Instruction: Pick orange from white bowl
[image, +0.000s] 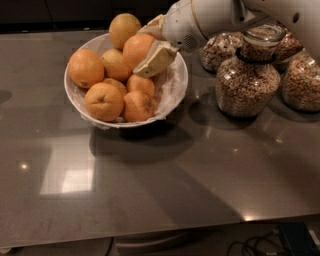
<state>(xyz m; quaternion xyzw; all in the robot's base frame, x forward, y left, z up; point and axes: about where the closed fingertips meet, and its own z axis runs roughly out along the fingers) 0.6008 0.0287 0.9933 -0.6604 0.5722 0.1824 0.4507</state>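
The white bowl with crinkled lining stands at the back left of the grey table and holds several oranges. My gripper reaches in from the upper right and is shut on the orange, a smooth deep-orange fruit. One tan finger lies across its lower right side and the other finger shows at its top. The held orange sits above the rest of the pile, over the bowl's back right part.
Other oranges fill the bowl: a yellowish one at the back, one at the left, one with a stem dimple in front. Glass jars of grain stand close to the bowl's right. The table's front edge runs along the bottom.
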